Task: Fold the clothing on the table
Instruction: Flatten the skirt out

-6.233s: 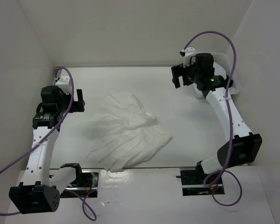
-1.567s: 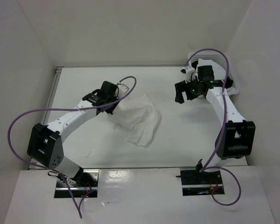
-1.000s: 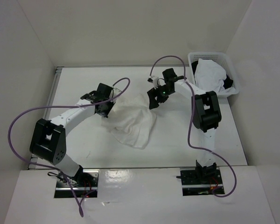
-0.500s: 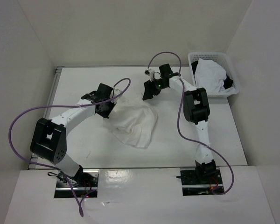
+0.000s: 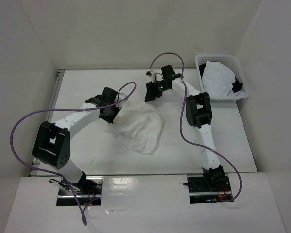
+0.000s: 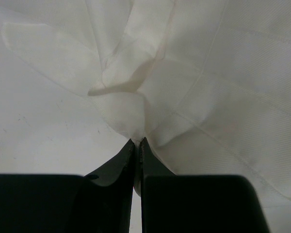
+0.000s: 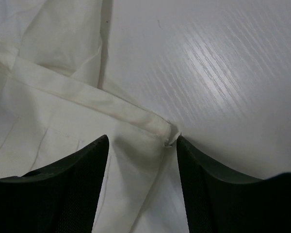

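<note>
A: On the matte white counter point(image 5: 82, 87), what changes?
B: Right end effector point(image 7: 141, 141) arrives half-open astride a corner of the thin white pleated skirt point(image 5: 138, 127); left end effector point(image 6: 137, 143) pinches its edge. Two-handed folding likely follows.

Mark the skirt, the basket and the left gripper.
skirt point(image 5: 141, 127): top external view, middle of the bunched fabric.
basket point(image 5: 216, 56): top external view, far rim.
left gripper point(image 6: 137, 143): left wrist view, between the fingertips, pinching the skirt.

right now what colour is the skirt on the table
White skirt, faint straight pleat creases; best in the left wrist view.
</note>
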`<move>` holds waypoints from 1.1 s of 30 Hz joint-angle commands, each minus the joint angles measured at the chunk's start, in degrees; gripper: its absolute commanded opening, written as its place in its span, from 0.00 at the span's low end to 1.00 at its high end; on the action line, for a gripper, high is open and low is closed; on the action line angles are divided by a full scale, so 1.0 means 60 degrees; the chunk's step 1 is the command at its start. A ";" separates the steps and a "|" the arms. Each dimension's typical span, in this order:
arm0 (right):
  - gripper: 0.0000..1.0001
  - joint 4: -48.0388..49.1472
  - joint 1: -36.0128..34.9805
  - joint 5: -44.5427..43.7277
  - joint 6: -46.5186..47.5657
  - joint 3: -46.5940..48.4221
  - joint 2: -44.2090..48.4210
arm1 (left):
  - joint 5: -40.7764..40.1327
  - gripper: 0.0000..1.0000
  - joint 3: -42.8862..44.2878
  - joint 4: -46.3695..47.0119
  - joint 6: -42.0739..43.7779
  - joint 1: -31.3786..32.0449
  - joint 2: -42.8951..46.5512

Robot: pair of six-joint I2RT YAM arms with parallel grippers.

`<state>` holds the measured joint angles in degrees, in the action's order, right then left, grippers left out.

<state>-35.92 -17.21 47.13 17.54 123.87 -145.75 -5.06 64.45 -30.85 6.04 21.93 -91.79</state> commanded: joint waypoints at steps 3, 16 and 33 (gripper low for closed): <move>0.60 -0.0765 -0.0456 -0.0809 -0.0111 0.0227 -0.0521 | 0.0126 0.11 0.0040 0.0132 0.0106 0.0050 -0.0054; 0.00 -0.1616 -0.0779 -0.2024 -0.0199 0.1180 -0.0086 | 0.0024 0.11 0.0128 0.0132 0.0106 0.0050 0.0588; 0.00 0.0113 -0.0779 -0.5554 -0.0902 -0.3710 1.0226 | -0.1354 0.13 0.2237 0.0205 0.0911 0.0929 0.5243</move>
<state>-36.49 -21.52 19.68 11.99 105.97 -88.90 -11.62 74.26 -30.22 8.71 27.27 -67.02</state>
